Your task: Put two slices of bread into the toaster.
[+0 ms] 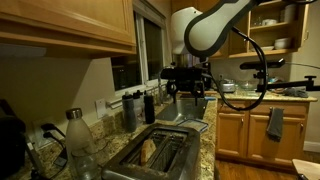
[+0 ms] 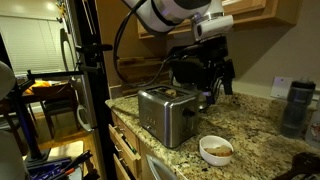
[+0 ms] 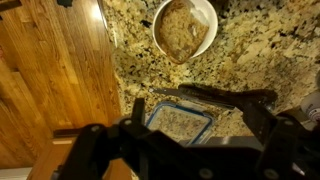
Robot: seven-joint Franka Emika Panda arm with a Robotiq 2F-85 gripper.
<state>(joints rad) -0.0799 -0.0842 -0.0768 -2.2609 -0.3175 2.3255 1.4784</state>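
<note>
A slice of bread (image 2: 216,149) lies nearest, in a white bowl (image 2: 215,162) low and right of centre in an exterior view. The bowl sits on the speckled granite tabletop (image 2: 255,135). The wrist view looks straight down on that bowl (image 3: 213,30) at the top of its frame. The tan bread (image 3: 183,30) fills most of it, and I cannot tell whether it is one slice or more. Below it in that frame sits a clear, blue-rimmed container (image 3: 205,122), and brown wood fills the left side.

Farther back stands the toaster (image 2: 160,120), mid-frame, a brushed-silver box near the tabletop's edge and apart from the bowl. A second slice (image 2: 172,93) pokes up from its top. Seen from another side, the toaster (image 1: 120,160) fills the bottom centre of an exterior view. There the second slice (image 1: 148,150) stands upright in the left-hand slot, and the slot beside it is dark.

Beyond the toaster hangs the tool (image 2: 220,85), upper right of centre, on the white arm (image 2: 165,12). Its fingers (image 3: 95,150) are spread wide and empty at the bottom of the wrist view, clear of bread, bowl and toaster. Farthest off, dark bottles (image 1: 130,110) stand at the back of the tabletop.
</note>
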